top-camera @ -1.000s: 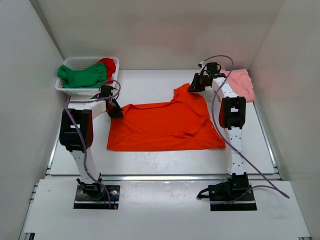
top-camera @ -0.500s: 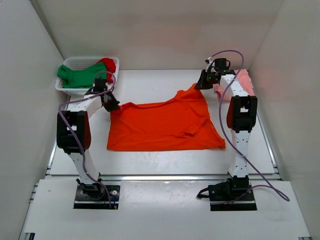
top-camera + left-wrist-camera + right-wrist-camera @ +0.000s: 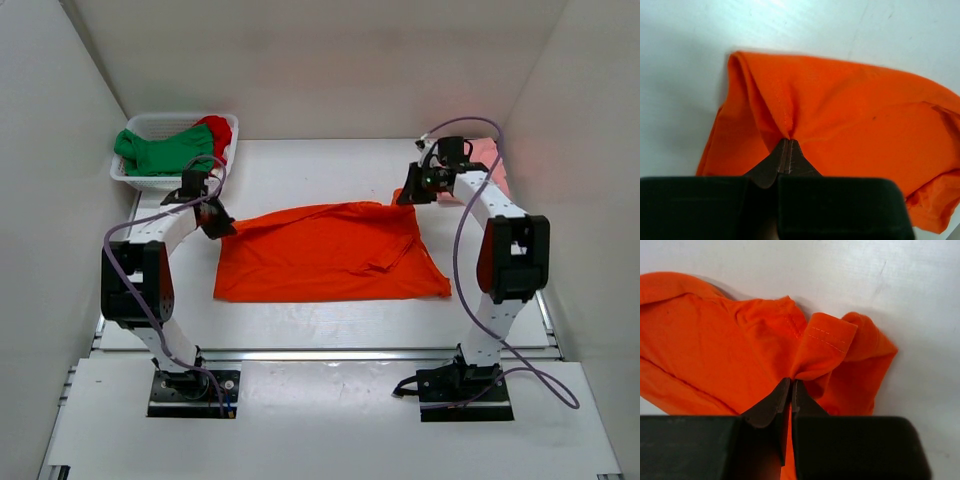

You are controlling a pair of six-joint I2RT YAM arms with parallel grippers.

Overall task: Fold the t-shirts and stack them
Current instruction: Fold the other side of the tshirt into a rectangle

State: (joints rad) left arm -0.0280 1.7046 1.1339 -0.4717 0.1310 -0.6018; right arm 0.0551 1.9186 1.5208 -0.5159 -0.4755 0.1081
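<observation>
The bright orange t-shirt (image 3: 330,255) lies spread on the table. My left gripper (image 3: 219,226) is shut on its far left corner; the left wrist view shows the jaws (image 3: 786,142) pinching a fold of orange cloth (image 3: 850,110). My right gripper (image 3: 408,194) is shut on its far right corner, a hemmed edge (image 3: 827,342) bunched at the jaws (image 3: 792,383). The pale salmon pink shirt (image 3: 487,160) lies at the far right, mostly hidden behind the right arm. The green shirt (image 3: 165,152) and the red shirt (image 3: 217,130) lie in the basket.
A white plastic basket (image 3: 130,176) stands at the far left corner of the table. White walls close in the table on three sides. The arm bases sit at the near edge.
Both grippers have moved apart, the left one to the left and the right one to the right and nearer, pulling the shirt's far edge out straighter and flatter.
</observation>
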